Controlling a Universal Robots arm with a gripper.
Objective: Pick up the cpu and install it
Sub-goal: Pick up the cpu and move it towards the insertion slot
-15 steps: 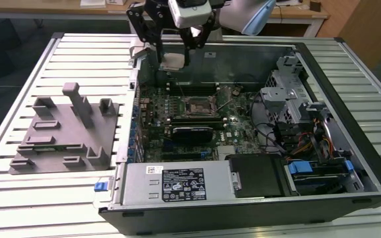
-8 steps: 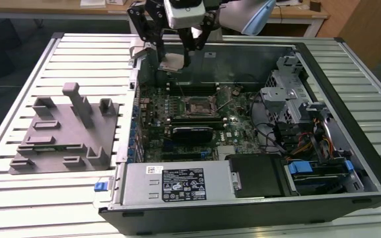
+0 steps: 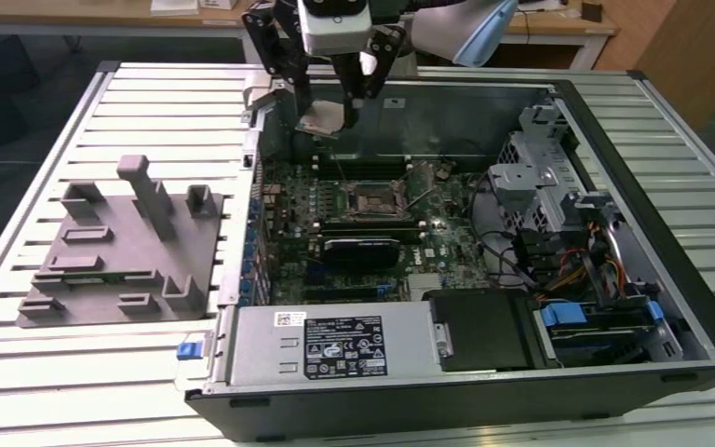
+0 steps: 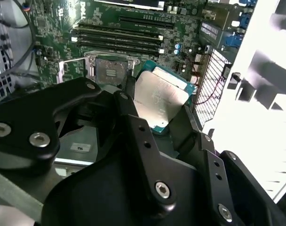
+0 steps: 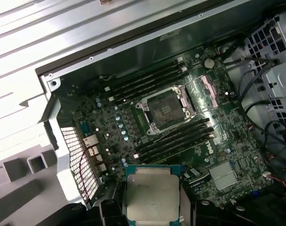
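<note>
Holds the cpu [image 4: 159, 99] pinched by its edges in the gripper [image 3: 328, 114], with jaws narrowed onto it, aloft over the open computer case [image 3: 640, 191] (well apart from the bare socket [image 5: 164, 109] below), so picked up, not yet installed.

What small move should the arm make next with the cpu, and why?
Probably carry the cpu across until it hangs squarely over the cpu socket, without lowering yet. The gripper is shut on the cpu in the air near a wall of the computer case, while the socket, which looks open, lies apart from it on the motherboard.
</note>
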